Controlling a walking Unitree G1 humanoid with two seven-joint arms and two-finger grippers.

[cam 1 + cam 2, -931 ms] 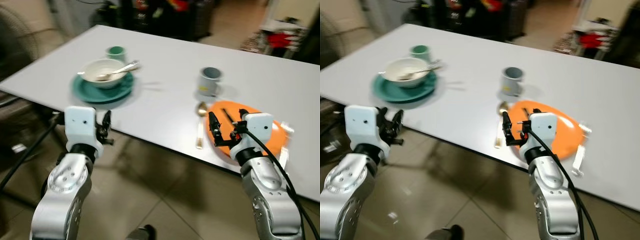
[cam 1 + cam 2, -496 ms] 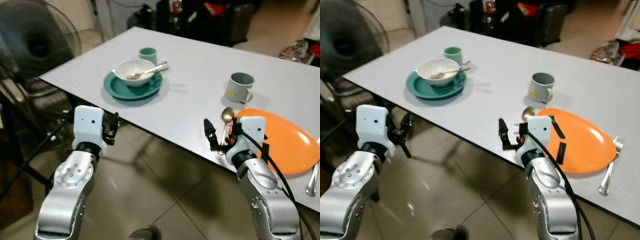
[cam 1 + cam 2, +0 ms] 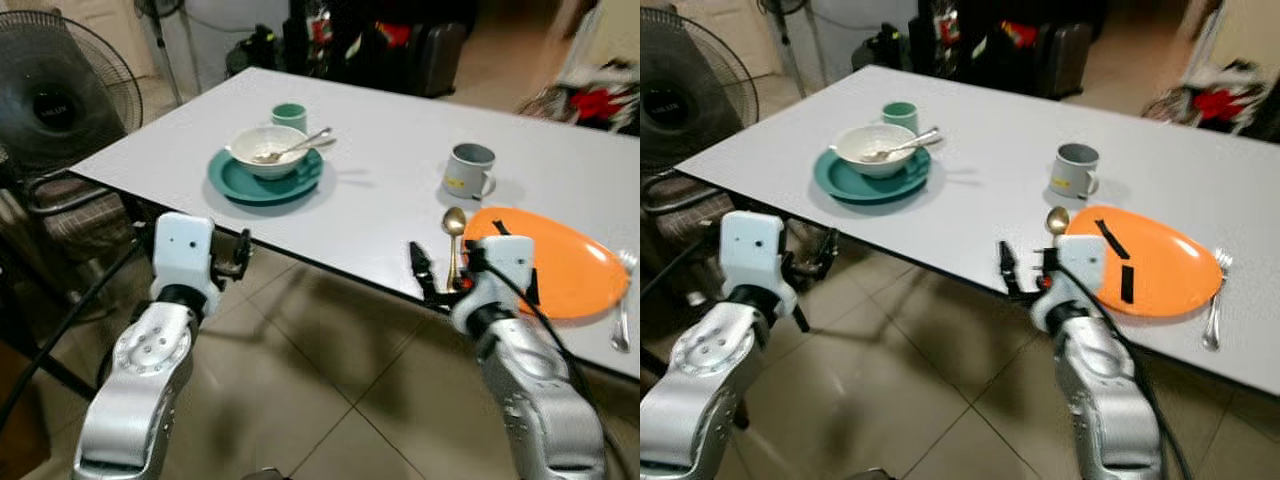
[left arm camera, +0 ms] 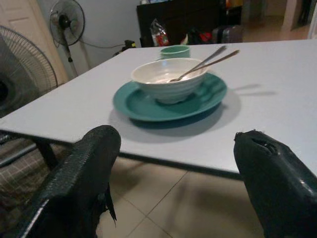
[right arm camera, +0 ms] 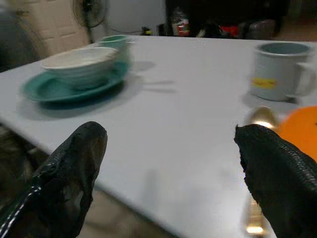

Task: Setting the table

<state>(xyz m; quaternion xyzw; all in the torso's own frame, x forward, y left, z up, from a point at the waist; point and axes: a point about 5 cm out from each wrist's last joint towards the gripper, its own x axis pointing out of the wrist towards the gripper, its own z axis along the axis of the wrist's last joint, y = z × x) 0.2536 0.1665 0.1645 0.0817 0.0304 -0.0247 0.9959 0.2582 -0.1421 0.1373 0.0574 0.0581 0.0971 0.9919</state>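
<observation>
View shifted since earlier; tableware unmoved. Left pincer (image 3: pixel 238 256) open, empty, before table (image 3: pixel 380 215) near edge. Right pincer (image 3: pixel 425 272) open, empty, at near edge beside spoon (image 3: pixel 453 238). Orange plate (image 3: pixel 570 270) near right corner; floor below bare.
</observation>
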